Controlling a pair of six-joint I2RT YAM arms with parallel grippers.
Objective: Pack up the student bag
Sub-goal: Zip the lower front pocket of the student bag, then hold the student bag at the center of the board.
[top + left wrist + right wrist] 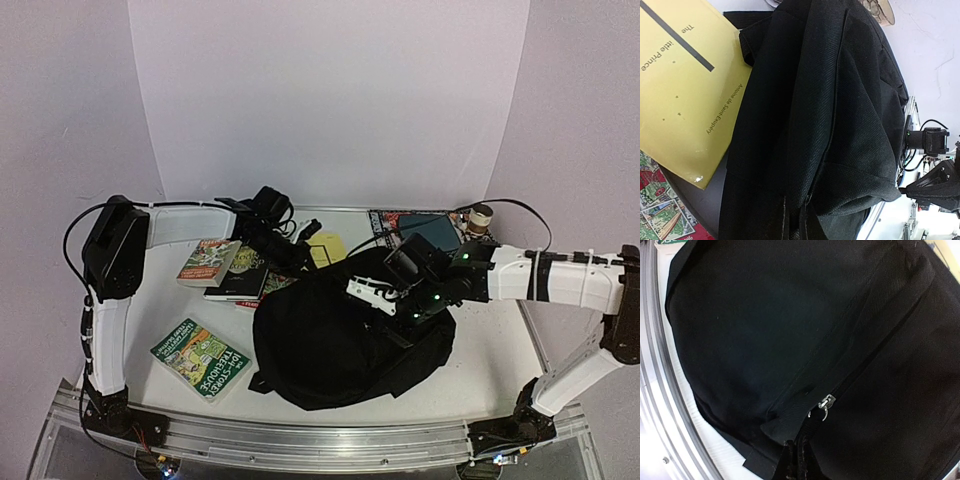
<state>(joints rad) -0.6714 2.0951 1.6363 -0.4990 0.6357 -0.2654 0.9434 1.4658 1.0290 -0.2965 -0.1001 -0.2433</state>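
1. I see a yellow book (685,85) touching the far edge of the student bag (340,350), with a book stack (225,270) and a green book (200,358) to its left.
2. The student bag lies mid-table, its inside hidden.
3. The left gripper (303,258) and right gripper (365,293) are at the bag; I cannot tell whether either is spread or pinching.

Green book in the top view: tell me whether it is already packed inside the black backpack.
No, the green book lies face up on the table, outside the student bag, on its left side.
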